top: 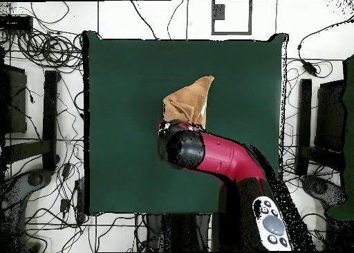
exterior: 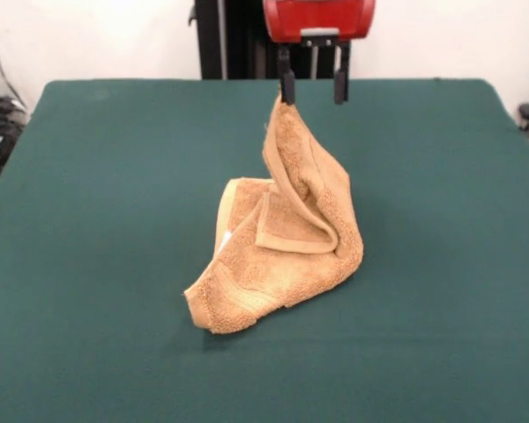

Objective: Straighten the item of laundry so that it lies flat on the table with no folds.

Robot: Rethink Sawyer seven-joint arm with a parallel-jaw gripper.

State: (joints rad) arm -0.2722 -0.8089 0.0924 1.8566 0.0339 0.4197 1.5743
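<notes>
The golden-tan towel (exterior: 282, 242) lies crumpled in the middle of the green table (exterior: 88, 220). One corner is drawn up into a peak that reaches the right finger of my gripper (exterior: 314, 88). The two fingers stand wide apart, so the gripper is open, and the peak touches only that one finger. The lower part of the towel is folded over itself, with a hemmed edge showing. In the overhead view the towel (top: 190, 101) shows just beyond the arm's head (top: 181, 148), which hides the gripper.
The table (top: 124, 126) is much wider than the towel on all sides. The red arm (top: 231, 160) reaches in from the table's robot side. Cables and stands lie on the floor around the table.
</notes>
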